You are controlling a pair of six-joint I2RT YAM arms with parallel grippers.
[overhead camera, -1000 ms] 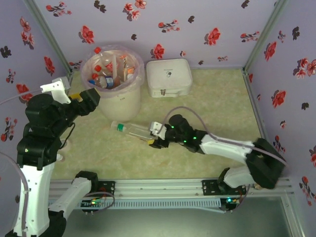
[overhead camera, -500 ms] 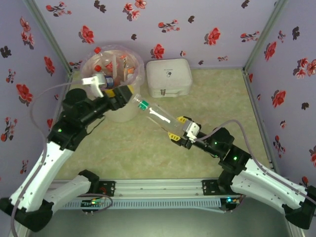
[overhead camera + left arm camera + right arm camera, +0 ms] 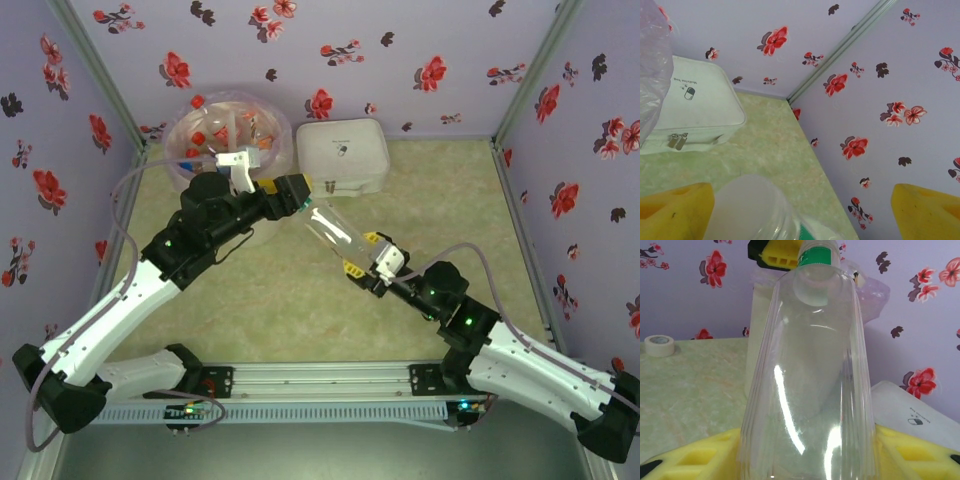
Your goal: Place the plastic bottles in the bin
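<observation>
**Green-capped bottle held between both arms, just short of the bin**

Above the middle of the table, the clear green-capped bottle is clamped at its base by the right fingers. A yellow pad is pressed to each side of it, and it is tilted with the cap aimed toward 10 o'clock. The cap end is straddled by the left fingers, which are spread wide and grip nothing; one pad is seen standing clear of the bottle. The bin, lined with a pinkish bag and loaded with other bottles, is found at 11 o'clock, just beyond the left fingers. A flat white case is set beside it at 12 o'clock.
</observation>
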